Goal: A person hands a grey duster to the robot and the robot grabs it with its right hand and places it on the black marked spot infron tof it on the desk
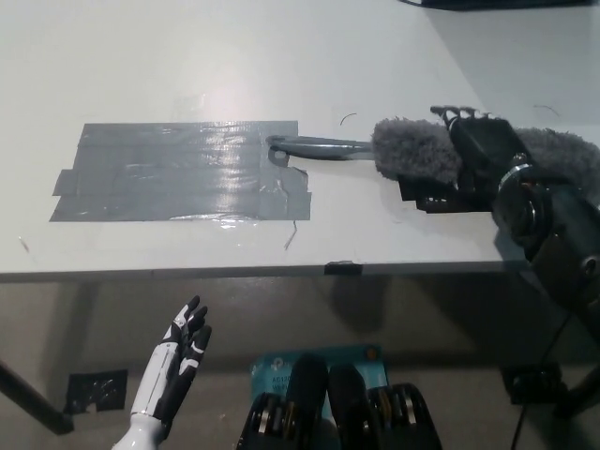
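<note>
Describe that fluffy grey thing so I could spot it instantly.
Look at the right end of the white desk, where the robot's black right hand is letting go of it. It is a fluffy grey duster whose slim grey handle points left toward the big grey tape patch.

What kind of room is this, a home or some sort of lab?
Probably a lab or test room, not a home. A plain white desk carries a grey duct-tape patch and a black tape marker square, and a black robot right hand is letting go of a fluffy grey duster.

White desk [187, 56] with grey tape patch [178, 172], dim floor [56, 328] below
</note>
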You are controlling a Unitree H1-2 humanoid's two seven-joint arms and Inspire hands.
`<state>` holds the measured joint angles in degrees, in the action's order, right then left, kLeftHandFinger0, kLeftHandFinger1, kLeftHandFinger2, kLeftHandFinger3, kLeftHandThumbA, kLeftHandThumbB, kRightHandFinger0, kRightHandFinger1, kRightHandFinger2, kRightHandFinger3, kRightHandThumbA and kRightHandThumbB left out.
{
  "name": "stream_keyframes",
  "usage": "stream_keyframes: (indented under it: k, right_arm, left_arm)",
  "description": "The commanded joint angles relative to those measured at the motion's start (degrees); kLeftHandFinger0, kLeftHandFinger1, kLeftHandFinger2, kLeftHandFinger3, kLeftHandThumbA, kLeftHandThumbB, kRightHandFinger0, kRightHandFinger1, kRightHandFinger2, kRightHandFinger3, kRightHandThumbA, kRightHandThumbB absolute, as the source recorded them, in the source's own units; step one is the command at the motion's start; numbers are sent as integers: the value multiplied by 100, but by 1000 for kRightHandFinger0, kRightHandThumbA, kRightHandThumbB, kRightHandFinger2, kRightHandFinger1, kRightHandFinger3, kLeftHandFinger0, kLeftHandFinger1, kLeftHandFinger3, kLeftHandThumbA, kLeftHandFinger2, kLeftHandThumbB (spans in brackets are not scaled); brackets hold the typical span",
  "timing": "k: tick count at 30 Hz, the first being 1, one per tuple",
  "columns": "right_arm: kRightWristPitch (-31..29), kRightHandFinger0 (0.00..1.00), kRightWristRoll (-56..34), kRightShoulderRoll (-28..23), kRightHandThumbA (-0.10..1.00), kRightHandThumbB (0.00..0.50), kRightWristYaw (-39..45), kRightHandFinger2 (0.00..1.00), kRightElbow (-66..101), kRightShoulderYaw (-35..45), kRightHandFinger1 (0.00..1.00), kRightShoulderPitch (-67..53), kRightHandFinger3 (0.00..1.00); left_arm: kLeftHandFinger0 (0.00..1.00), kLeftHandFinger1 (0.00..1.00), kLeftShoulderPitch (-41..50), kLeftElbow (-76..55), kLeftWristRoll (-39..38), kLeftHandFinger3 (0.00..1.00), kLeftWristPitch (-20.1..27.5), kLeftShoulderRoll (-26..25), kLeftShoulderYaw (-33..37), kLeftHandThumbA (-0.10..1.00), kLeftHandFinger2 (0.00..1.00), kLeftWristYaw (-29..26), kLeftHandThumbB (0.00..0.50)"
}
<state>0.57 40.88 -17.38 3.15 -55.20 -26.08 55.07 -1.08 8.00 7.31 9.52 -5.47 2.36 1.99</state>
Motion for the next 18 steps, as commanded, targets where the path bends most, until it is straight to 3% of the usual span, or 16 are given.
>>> stream_keyframes:
  k: [1,3,6,9,11,15,18]
  right_arm:
    - [1366,1000,-2130,-628,649,500,4032,1000,1697,573,1000,746,1000]
    - [1475,1000,-2618,-817,703,500,4439,1000,2225,681,1000,767,1000]
    - [2053,1000,-3586,-1016,671,500,4838,1000,2993,1119,1000,873,1000]
    - [2234,1000,-4489,-1150,635,500,4732,1000,3822,1734,1000,911,1000]
    - [2616,1000,-5041,-1218,679,500,4812,1000,4206,2101,1000,1073,1000]
    - [2636,1000,-5877,-1388,757,500,4053,1000,4989,2771,1000,1260,1000]
    - [2636,1000,-5978,-1421,799,500,3398,1000,5528,3071,1000,1239,1000]
  left_arm:
    - [1000,1000,-225,-92,87,1000,206,-100,50,875,1000,17,130]
    - [1000,1000,-217,-149,86,1000,112,-102,46,876,1000,29,143]
    - [1000,1000,-232,-156,76,1000,85,-96,33,858,1000,20,138]
    - [1000,1000,-261,-83,71,1000,144,-97,44,845,1000,28,130]
    - [1000,1000,-257,-94,112,1000,139,-100,53,840,1000,12,126]
    - [996,1000,-257,-117,129,1000,121,-115,55,835,1000,14,128]
    - [994,1000,-282,-129,126,1000,90,-112,65,833,1000,27,122]
